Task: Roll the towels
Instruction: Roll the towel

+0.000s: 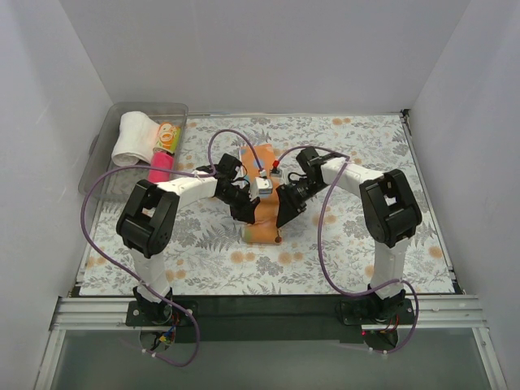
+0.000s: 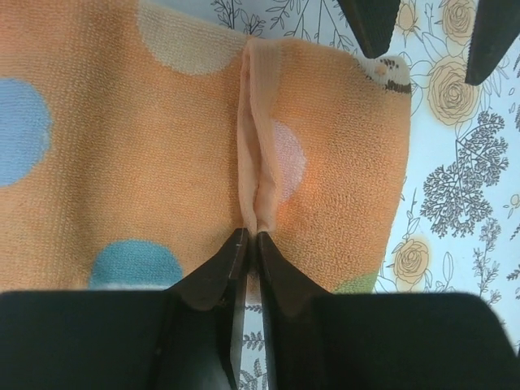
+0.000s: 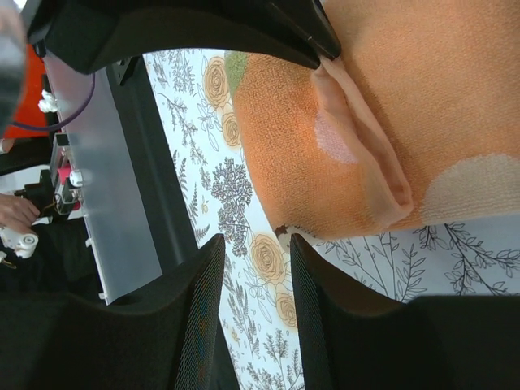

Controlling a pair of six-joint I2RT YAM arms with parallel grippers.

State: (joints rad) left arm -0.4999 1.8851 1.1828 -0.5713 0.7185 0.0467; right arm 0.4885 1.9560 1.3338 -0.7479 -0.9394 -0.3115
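Left gripper (image 2: 249,237) jaws are pinched on a raised pleat of the orange towel (image 2: 122,146), which is laid flat mid-table on the floral covering (image 2: 455,162), presumably so that a roll can be started. Right gripper (image 3: 256,244) is held partly apart and empty, just beside the towel's end.

Plain white walls (image 1: 268,49) close in the back and both sides of the counter (image 1: 422,272). It is covered by a pale cloth (image 1: 357,138) printed with grey leaves and orange flowers. A black strip (image 1: 268,307) and a silver metal rail (image 1: 89,313) run along the near edge. A clear plastic bin (image 1: 96,158) sits at the far left corner. The light is soft and even.
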